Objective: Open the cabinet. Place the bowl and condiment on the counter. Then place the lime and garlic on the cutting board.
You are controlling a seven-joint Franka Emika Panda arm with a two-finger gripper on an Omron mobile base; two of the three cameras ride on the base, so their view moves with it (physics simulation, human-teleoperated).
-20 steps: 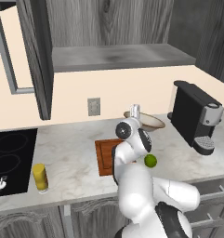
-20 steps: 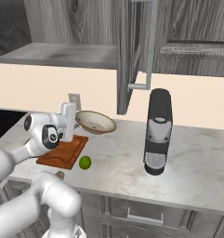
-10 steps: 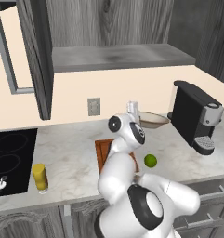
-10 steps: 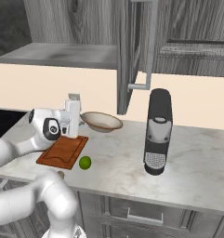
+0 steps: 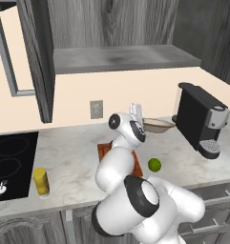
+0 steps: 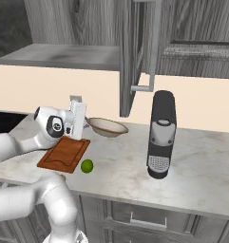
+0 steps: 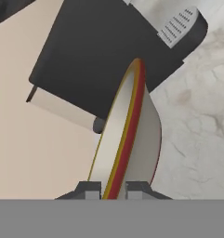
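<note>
Since a second ago the arm has carried the bowl [image 5: 158,126] further right, above the table [image 5: 78,162] near the coffee machine [image 5: 200,123]. The claw [image 7: 114,189] is clamped on its rim, seen close up from the hand. From the left: condiment [image 5: 40,181], cutting board [image 6: 63,154], lime [image 6: 87,165] beside it; cabinet [image 5: 37,52] open.

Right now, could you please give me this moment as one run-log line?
hand: shut on bowl rim | bowl: held above counter | lime: on counter | cabinet: open
</note>
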